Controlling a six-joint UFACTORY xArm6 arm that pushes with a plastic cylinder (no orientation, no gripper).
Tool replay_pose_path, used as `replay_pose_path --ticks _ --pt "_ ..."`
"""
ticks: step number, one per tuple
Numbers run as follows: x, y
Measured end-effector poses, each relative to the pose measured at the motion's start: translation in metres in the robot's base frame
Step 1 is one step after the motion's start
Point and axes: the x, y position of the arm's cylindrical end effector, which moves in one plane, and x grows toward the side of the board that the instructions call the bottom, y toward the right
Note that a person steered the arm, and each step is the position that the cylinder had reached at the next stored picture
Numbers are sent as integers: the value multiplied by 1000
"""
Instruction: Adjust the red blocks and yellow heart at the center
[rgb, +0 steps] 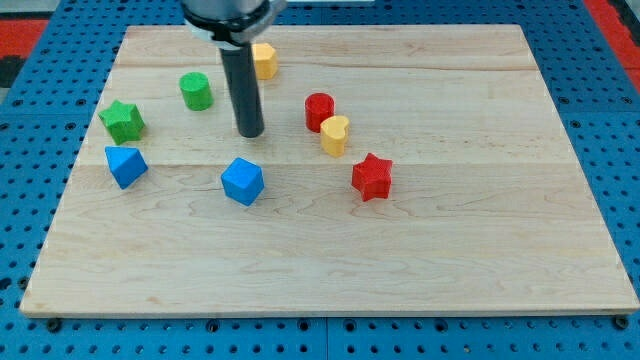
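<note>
A red cylinder (319, 111) stands near the board's middle, touching a yellow heart (336, 135) just below and to its right. A red star (372, 177) lies apart, lower right of the heart. My tip (250, 133) rests on the board to the left of the red cylinder and the heart, well apart from them, and above a blue block (242, 181).
A yellow block (264, 60) sits behind the rod at the view's top. A green cylinder (196, 91), a green star (122, 121) and a blue block (126, 165) lie at the view's left. The wooden board (480, 220) lies on a blue pegboard.
</note>
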Motion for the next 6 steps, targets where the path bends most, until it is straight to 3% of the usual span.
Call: replay_pose_path --ticks 1,6 --pt "0 42" --pt "-30 72"
